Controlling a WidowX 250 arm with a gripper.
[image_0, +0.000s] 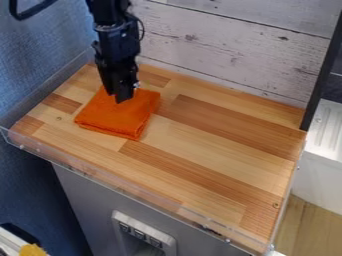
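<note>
Above the back half of an orange folded cloth (117, 117), we see the gripper (121, 99) pointing down; we cannot tell whether its jaws are open or closed, or whether they touch the fabric. Most of the cloth spreads from beneath the jaws toward the front edge of the table (207, 150), lying flat in the left part of our view. We judge it light, soft and limp, with little risk of slipping or breaking; a pinch through the stacked layers at an edge or corner should hold it best, since a grip on the top layer alone may let the fold open. Farther out, we have a whitewashed plank wall (220, 45) behind and a blue surface (40, 65) at left.
</note>
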